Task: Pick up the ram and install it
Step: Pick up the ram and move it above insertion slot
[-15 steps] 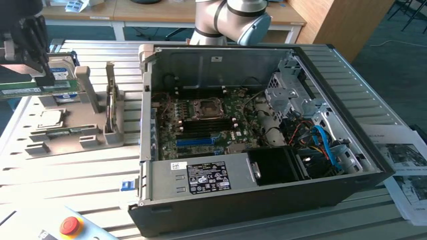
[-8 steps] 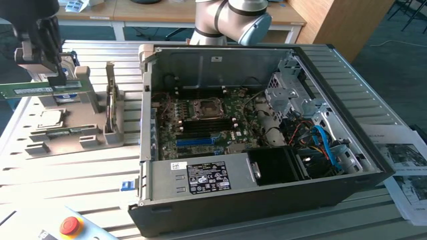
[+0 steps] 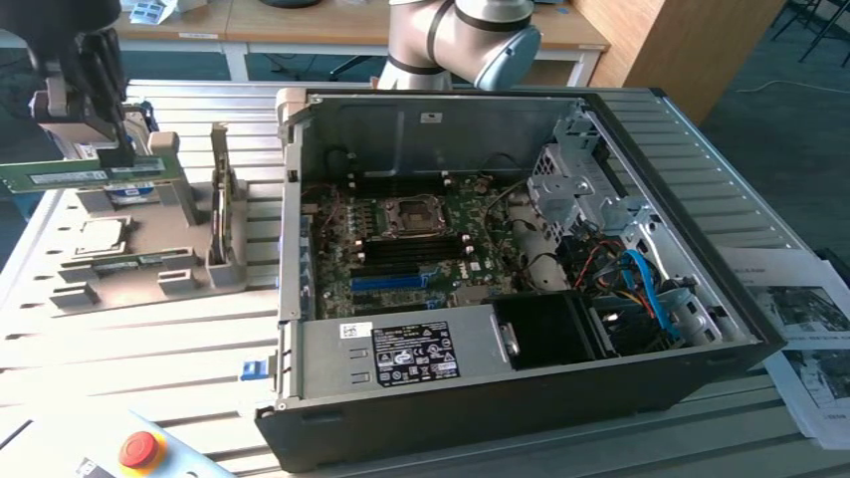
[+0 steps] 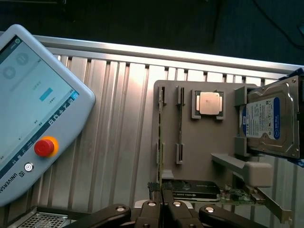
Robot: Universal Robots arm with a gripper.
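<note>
We see the gripper [image 3: 117, 149] at about ten o'clock from the open computer case [image 3: 531, 398] in the exterior view. Its jaws are nearly closed and pinch the top edge of the ram [image 3: 87, 175]. The green stick hangs level, clear above the grey holder tray [image 3: 133, 291], so we judge the pick-up done.

In the wrist view the gripper [image 4: 164, 206] looks down on that tray, where the processor [image 4: 208, 102] and the hard drive [image 4: 270, 118] sit in their places.

The install is all still to do. The ram is well apart from the case, and the motherboard [image 3: 412, 239] lies at roughly four o'clock from the stick. We cannot tell from here which memory slot is free.
</note>
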